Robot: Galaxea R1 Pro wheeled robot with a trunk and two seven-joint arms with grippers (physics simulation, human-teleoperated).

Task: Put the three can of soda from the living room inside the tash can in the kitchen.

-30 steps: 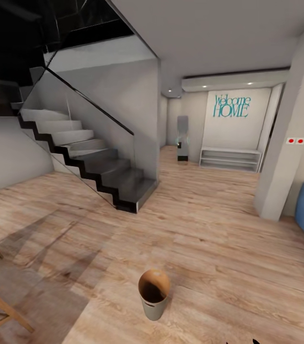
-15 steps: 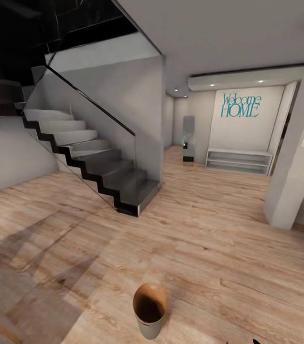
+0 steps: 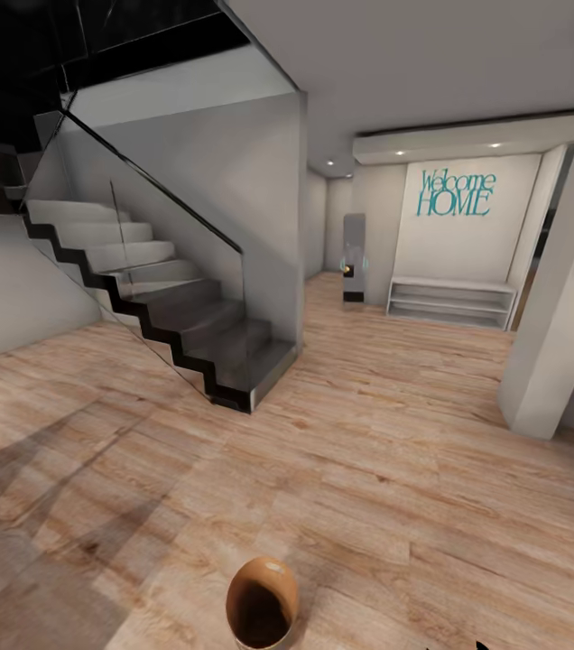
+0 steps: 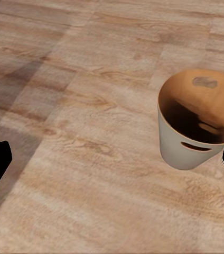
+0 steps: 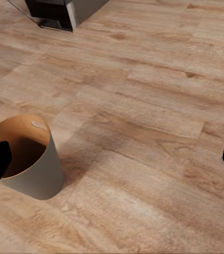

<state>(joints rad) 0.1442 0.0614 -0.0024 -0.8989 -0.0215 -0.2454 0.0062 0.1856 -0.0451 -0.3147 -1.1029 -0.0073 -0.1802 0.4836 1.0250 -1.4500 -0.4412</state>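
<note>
Light wood flooring runs from the near edge to a far wall bearing a teal "Welcome HOME" sign, with a low white shelf beneath it. A dark staircase with a glass balustrade rises at left; a pale column stands at right.

The tash can stands upright on the floor at the near edge, slightly left of centre. Its copper-brown interior appears empty of soda cans, so far as the visible part shows. The slot handle faces the left wrist camera.

Left gripper: jaws spread wide, nothing between them, with the can beside one fingertip. Right gripper: jaws likewise spread and empty, the can partly behind one fingertip.

Assessment: the robot is in transit, with collection of the cans not yet evident. For the step in hand, the base should pass wide of the can to avoid tipping it, and both arms should remain tucked clear of the column and balustrade.
</note>
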